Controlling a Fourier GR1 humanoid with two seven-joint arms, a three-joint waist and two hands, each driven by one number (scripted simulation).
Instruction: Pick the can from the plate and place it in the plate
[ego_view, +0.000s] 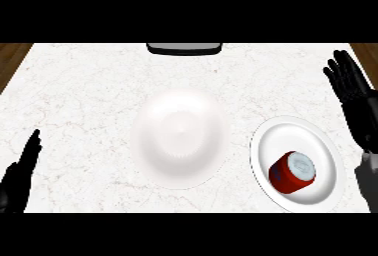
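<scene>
Starting far left: got the left hand (18, 175) parked down in the lower left corner, by the near edge of the counter (81, 90). Seen edge-on, fingers straight, pointing up and pressed together, wrapped around nothing. Just resting there, basically.

Moving inward, plain white marble with faint pinkish veins. Sliver of brown wood (13, 52) peeking out past the far left corner, same again past the far right one.

Dead centre: big white plate (179, 137), round, looking a bit taller than wide from up here, with faint rings in the middle. Well apart from both hands. Up at the far edge beyond it, some dark grey thing (184, 48) with rounded corners, cut off at the top, can't tell what.

Next to the right, just beside the big one but not touching it: second white plate (295, 127), a bit smaller, near the front right corner. On it, the can (292, 172), red with a pale silvery lid, lying in the near half of that plate. Tilted, not upright, lid facing up and to the right. Touched by neither hand.

Far right edge: right hand (353, 87), open, fingers pointing up and spread apart, hovering out past that plate's far right rim. Near the plate, clear of the can.
</scene>
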